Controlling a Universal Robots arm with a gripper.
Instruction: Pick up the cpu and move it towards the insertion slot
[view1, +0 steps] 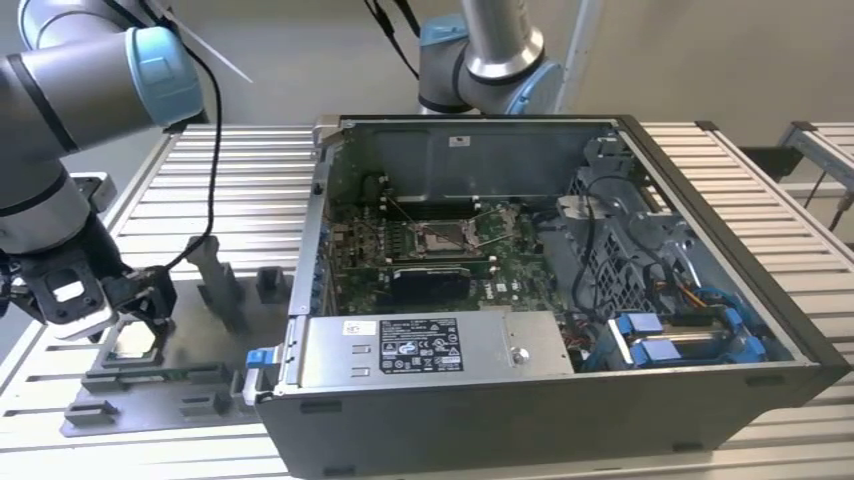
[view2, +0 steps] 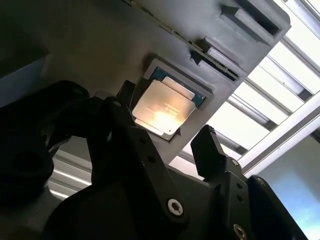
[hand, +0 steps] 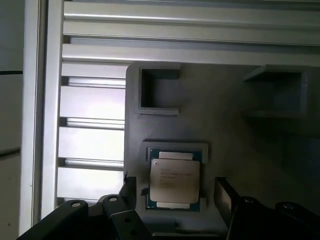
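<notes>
Cpu (hand: 175, 181) lies in grey fixture (hand: 235, 145) pocket, centred between gripper (hand: 174, 187) jaws. Jaws apart, one each side, clear of it. Lid print unreadable.

One cpu (hand: 174, 182), seated in one grey fixture plate (view1: 187, 350) at the counter's (view1: 240, 170) edge on the exterior view's left. One computer case (view1: 534, 420), with one insertion slot (view1: 441, 237) and one power supply box (view1: 414, 350) inside. Two arms: near arm (view1: 54, 150) over the plate, rear arm (view1: 487, 50) behind the case. One end effector (hand: 175, 192), two fingers (hand: 223, 196).
</notes>
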